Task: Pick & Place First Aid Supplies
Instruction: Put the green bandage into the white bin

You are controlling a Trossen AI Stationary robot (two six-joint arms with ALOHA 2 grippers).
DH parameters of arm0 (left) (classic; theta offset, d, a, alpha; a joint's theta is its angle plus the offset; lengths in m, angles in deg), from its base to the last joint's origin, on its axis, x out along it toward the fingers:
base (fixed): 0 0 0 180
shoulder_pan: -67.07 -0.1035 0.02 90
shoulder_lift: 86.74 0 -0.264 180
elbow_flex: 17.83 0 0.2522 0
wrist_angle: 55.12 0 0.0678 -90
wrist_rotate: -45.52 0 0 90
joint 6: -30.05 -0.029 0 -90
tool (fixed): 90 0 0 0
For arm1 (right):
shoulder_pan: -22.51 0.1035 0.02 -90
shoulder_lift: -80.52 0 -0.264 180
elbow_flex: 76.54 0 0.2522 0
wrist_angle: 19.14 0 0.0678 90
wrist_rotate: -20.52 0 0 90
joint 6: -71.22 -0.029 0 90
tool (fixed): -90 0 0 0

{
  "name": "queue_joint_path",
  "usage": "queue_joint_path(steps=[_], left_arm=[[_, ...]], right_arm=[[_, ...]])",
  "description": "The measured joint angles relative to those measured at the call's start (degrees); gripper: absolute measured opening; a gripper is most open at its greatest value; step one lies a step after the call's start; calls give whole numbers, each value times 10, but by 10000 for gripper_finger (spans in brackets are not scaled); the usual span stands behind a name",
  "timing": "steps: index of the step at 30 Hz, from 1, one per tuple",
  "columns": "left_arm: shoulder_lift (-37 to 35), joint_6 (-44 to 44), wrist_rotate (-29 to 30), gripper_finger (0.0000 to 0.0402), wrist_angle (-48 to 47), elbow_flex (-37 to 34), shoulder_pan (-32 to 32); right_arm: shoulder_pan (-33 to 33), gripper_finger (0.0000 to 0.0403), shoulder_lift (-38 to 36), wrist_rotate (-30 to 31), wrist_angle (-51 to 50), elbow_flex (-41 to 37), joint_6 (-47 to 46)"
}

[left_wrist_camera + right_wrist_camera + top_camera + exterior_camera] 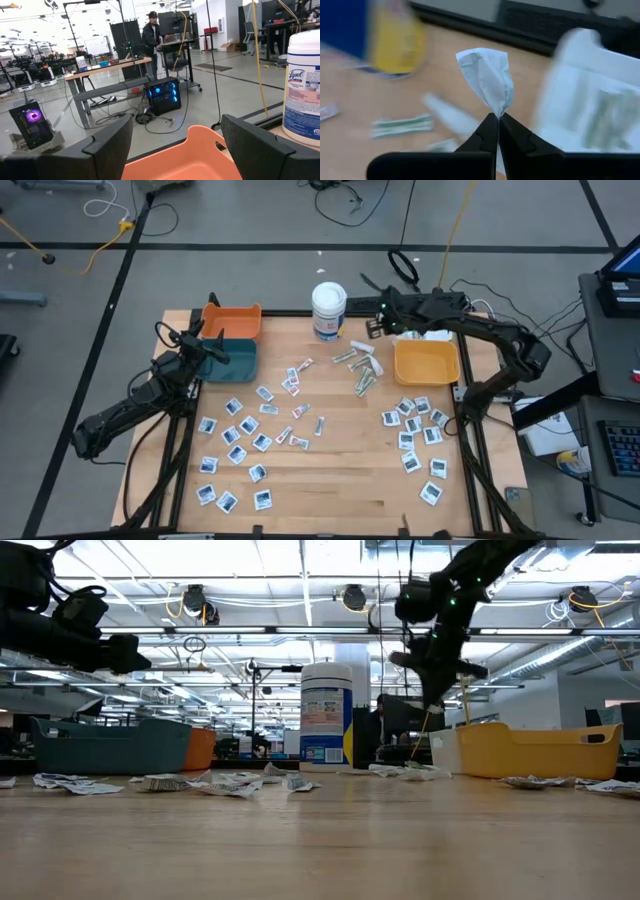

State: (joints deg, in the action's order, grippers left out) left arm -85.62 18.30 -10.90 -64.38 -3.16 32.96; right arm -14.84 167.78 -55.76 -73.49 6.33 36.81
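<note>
One packet (pixel 487 80) is pinched between the fully closed fingers of the right gripper (pixel 374 327), held aloft near the table's far edge, between the tub (pixel 328 311) and the yellow bin (pixel 427 362). A white bin (pixel 590 100) lies close alongside. Judged step: carrying a picked item to its bin. The next move calls for positioning over the correct bin, then parting the fingers to drop it. Left gripper (pixel 196 335) hovers over the teal bin, fingers spread wide, holding nothing. Many packets (pixel 235 435) lie scattered on the table (pixel 330 490), unsorted.
</note>
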Motion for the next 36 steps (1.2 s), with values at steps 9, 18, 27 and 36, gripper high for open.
queue_joint_path(steps=[9,18,27,36], left_arm=[[0,0,0,308,0,0,0],[0,0,0,308,0,0,0],[0,0,0,308,0,0,0],[0,0,0,308,0,0,0]], right_arm=[[-88,1,0,15,-15,-17,-7],[-141,1,1,15,-4,-51,-33],[-156,10,19,15,51,-93,-50],[-157,36,44,13,64,-97,-69]])
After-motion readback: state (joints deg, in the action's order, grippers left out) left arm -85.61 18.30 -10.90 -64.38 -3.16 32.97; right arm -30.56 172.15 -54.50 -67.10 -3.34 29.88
